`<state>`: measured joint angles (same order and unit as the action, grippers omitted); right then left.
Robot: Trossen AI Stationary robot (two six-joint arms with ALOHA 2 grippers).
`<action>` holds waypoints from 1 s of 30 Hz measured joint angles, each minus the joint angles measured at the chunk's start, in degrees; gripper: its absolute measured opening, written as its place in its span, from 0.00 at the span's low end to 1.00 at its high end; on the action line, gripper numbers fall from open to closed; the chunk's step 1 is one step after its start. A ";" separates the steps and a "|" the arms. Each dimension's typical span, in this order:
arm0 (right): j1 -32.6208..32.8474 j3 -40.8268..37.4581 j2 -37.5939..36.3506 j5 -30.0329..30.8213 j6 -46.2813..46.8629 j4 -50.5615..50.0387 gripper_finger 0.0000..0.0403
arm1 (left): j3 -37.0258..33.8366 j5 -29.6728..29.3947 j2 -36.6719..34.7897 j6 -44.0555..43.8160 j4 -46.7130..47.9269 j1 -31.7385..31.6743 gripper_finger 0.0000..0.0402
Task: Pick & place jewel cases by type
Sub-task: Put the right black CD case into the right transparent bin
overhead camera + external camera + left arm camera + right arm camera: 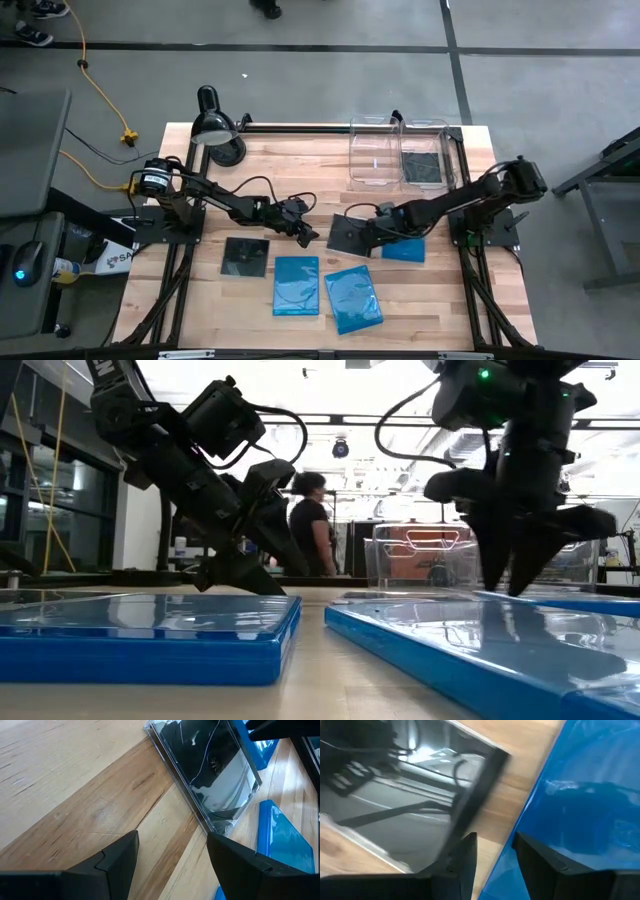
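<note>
Right gripper (pixel 372 238) lowered at the table's centre, jaws part-open between two jewel cases.

The glossy black square case (pixel 350 233) should be edge-gripped squarely, clear of the bright blue rectangular case (pixel 403 249); left gripper (pixel 305 235) waits open.

The left claw (pixel 170 857) is open above the wooden counter (pixel 75 795), near a black jewel case (pixel 210 770) and blue cases (pixel 280 840).
</note>
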<state>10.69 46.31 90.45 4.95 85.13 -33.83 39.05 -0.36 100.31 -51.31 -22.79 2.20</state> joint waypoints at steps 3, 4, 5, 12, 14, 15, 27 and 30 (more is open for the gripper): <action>0.54 -0.08 -0.41 -0.88 1.04 -2.94 0.33 | 0.00 0.00 0.00 0.02 0.04 0.00 0.59; 0.72 -0.10 -0.62 -0.82 1.46 -3.25 0.33 | 0.00 -0.01 0.00 0.02 0.05 0.02 0.59; 0.86 -0.16 -0.86 -0.57 1.58 -3.17 0.33 | 0.00 -0.03 0.00 0.02 0.07 0.00 0.59; 1.02 -0.42 -3.27 1.10 2.06 -1.65 0.33 | 0.00 -0.08 0.00 0.02 0.11 0.01 0.59; 1.00 -0.42 -3.97 1.55 2.06 -0.67 0.33 | 0.00 -0.09 0.00 0.02 0.14 0.02 0.59; 0.95 -0.42 -4.27 1.62 2.06 0.34 0.33 | 0.00 -0.09 0.00 0.02 0.15 0.02 0.59; 0.95 -0.38 -1.78 4.43 1.99 5.85 0.33 | 0.00 -0.26 0.00 -0.55 -0.11 0.01 0.59; 0.95 -0.38 -0.30 4.36 2.62 5.84 0.33 | -0.01 -0.23 0.02 -2.28 -0.61 0.02 0.59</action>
<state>11.64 45.93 90.15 9.31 87.75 -27.99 39.04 -0.59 100.33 -53.59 -23.40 2.22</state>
